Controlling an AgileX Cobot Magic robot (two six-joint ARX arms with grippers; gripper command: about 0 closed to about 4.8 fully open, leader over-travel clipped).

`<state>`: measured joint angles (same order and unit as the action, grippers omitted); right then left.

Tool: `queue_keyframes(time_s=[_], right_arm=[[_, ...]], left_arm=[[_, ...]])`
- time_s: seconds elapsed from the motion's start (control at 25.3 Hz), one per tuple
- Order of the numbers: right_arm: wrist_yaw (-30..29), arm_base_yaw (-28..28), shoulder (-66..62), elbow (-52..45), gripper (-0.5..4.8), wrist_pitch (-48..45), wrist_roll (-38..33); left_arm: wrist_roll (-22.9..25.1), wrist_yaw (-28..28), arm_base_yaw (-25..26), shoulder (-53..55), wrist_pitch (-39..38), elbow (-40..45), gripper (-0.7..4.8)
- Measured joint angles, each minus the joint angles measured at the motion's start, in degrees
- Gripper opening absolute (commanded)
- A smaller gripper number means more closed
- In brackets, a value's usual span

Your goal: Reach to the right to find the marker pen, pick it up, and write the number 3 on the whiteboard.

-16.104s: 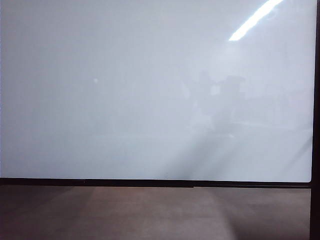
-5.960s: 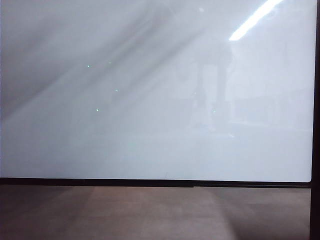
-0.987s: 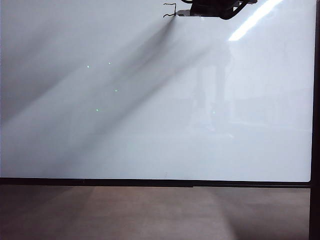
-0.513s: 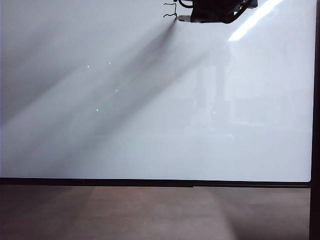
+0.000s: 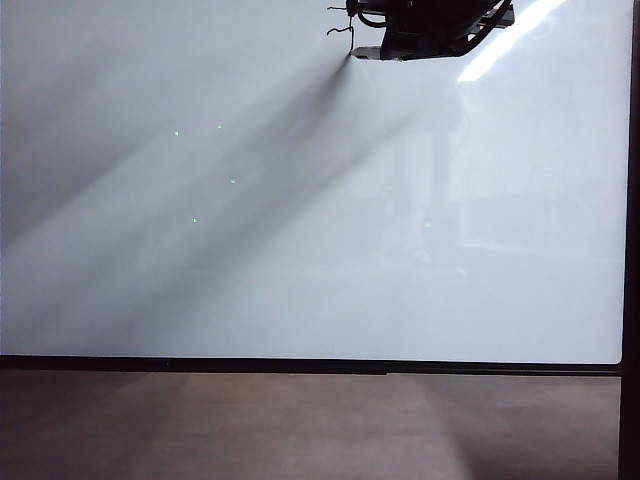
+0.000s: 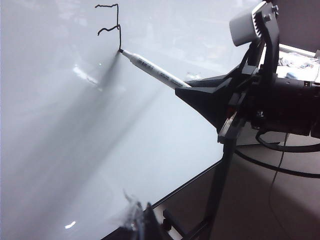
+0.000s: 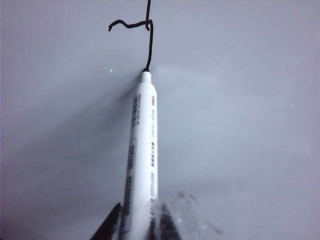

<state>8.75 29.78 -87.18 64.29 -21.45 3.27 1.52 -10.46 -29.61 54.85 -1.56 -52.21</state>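
Observation:
The whiteboard [image 5: 300,250] fills the exterior view. At its top edge my right gripper [image 5: 378,50] is shut on the marker pen [image 5: 364,51], whose dark tip touches the board. The pen [image 7: 142,150] has a pale barrel with small print and sits between my right gripper's [image 7: 139,222] jaws. A thin black angular line, the number 3 [image 7: 135,23], ends at the tip. The left wrist view shows the same pen [image 6: 150,67], the drawn 3 [image 6: 111,25] and the right gripper [image 6: 187,87] from the side. My left gripper [image 6: 142,225] hangs low by the board's edge, holding nothing.
The board's thin black frame [image 5: 300,366] runs along the bottom, with a brown surface [image 5: 300,425] below it. A black stand post [image 6: 220,175] and loose cables [image 6: 280,150] lie beside the board near the right arm. A bright light streak [image 5: 510,35] reflects at upper right.
The pen tip has slid a little down the board, lengthening the black line. The right gripper's body has tilted slightly. The left arm has kept still.

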Motion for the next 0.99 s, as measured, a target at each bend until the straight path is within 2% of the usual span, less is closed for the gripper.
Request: queue_keyframes(time_s=[0.12,0.32,0.99], right_arm=[[-0.79,-0.02,0.37,-0.02,0.49,0.37,-0.02],[-5.68,-0.15,0.70,0.00,0.49,0.39,-0.02],[-7.45,-0.11,-3.04,-0.07,0.49,-5.97,-0.02]], left_arm=[[0.00,0.00,0.00,0.00,-0.02,0.00,-0.05],[-0.02,0.00,0.00,0.00,-0.94,0.02,-0.05],[0.00,0.00,0.02,-0.35,-1.05,0.02,-0.05]])
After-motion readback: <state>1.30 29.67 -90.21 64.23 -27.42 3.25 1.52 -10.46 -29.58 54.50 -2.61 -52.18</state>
